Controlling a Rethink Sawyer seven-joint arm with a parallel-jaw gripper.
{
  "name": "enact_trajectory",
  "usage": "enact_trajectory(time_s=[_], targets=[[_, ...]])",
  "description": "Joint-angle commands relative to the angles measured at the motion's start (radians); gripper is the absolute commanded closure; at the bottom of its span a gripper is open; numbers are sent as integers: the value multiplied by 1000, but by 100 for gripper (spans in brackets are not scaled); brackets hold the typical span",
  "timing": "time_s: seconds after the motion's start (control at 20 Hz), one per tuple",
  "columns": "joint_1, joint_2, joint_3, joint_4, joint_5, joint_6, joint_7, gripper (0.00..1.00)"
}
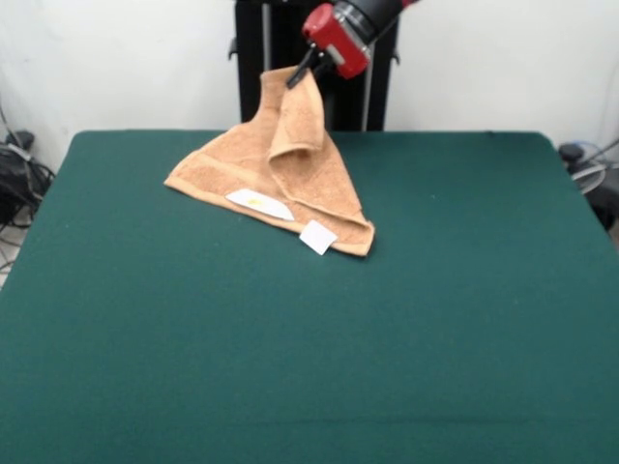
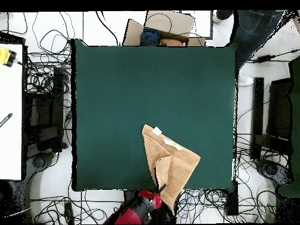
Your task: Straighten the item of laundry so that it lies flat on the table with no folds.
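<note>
The orange-tan towel (image 1: 290, 169) is lifted by one corner above the far part of the dark green table (image 1: 309, 338). Its lower edge rests on the felt, with two white tags (image 1: 317, 236) along it. The cloth hangs in a tent shape with a fold draped down its middle. My red and black gripper (image 1: 302, 70) is shut on the raised corner at the top. From above, the towel (image 2: 170, 164) lies near the table's lower edge (image 2: 105, 186), and the gripper (image 2: 159, 190) pinches the cloth there.
Cables and dark equipment (image 2: 47, 117) crowd the floor on both sides of the table. A person's legs (image 2: 255, 26) stand past the top right corner. A cardboard box (image 2: 167, 26) sits beyond the top edge.
</note>
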Motion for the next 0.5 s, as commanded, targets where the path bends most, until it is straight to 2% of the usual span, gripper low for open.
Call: enact_trajectory(time_s=[0.05, 0.5], targets=[[9, 71, 201, -51, 53, 24, 286, 100], [29, 69, 226, -47, 97, 34, 280, 100]])
